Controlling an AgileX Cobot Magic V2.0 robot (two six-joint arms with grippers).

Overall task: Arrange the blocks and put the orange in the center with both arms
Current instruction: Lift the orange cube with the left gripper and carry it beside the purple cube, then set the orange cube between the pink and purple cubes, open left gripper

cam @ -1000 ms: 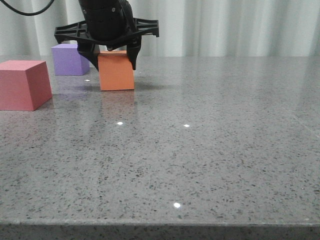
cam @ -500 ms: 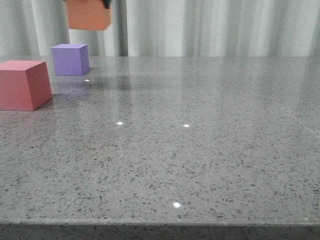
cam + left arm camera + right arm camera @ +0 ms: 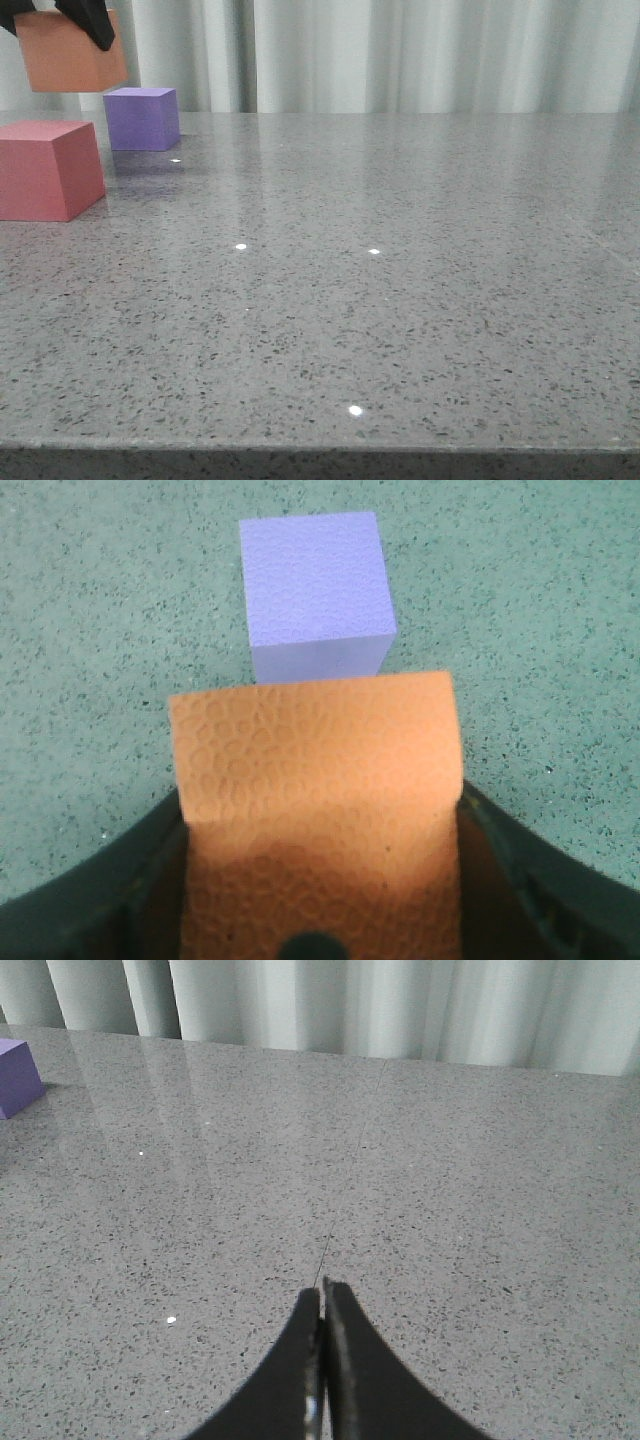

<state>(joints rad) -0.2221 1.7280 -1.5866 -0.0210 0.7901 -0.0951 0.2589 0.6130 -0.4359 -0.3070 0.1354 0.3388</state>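
Orange cube [image 3: 72, 55] held aloft above pinkish-red cube [image 3: 48, 168].

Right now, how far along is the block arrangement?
Done: the left hand has the orange cube gripped and off the table. In hand: it carries it in the air, above the purple cube and the pinkish-red cube. Left: setting orange down in the center; the right hand is shut, holding nothing.
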